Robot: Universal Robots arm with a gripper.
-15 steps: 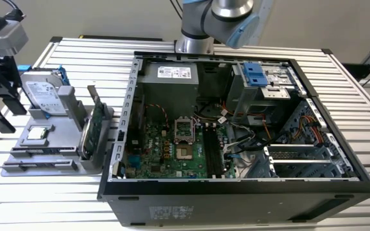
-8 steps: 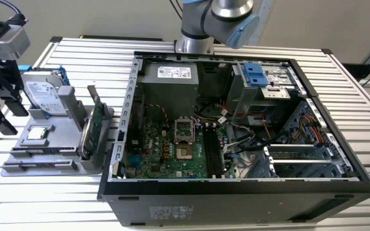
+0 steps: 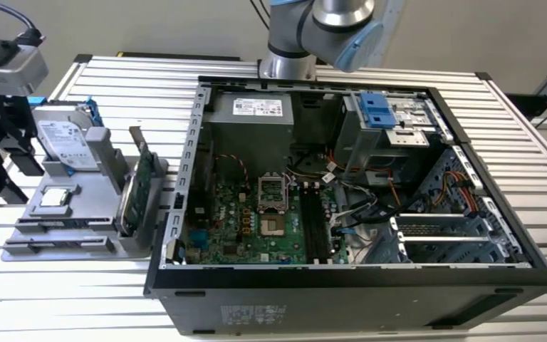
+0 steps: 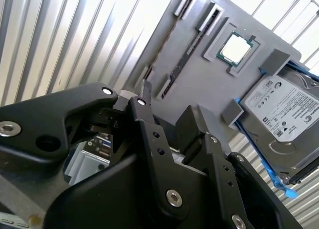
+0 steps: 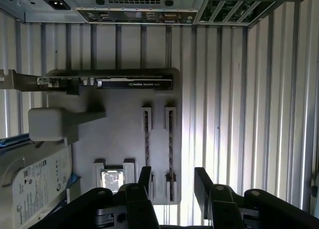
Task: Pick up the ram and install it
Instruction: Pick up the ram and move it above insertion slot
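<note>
While its jaws stand apart and grip nothing, the gripper (image 5: 172, 173) hangs fingers-down above the grey tray (image 5: 124, 134), at the exterior view's left. In the first wrist view the ram (image 5: 170, 154) stands on edge in a tray slot, in line with the gap between the jaws and untouched. A second stick (image 5: 147, 141) sits in the slot just beside it. Farther along the tray lie a processor chip (image 3: 55, 198), a hard drive (image 3: 65, 135) with blue rails, and an upright expansion card (image 3: 136, 192). The tray rests on a slatted metal desk (image 3: 501, 128), just beside an open computer case (image 3: 350, 299) with its green board exposed. Behind the case the arm's base (image 3: 288, 68) rises from the desk's far edge. A plain wall stands beyond.
</note>
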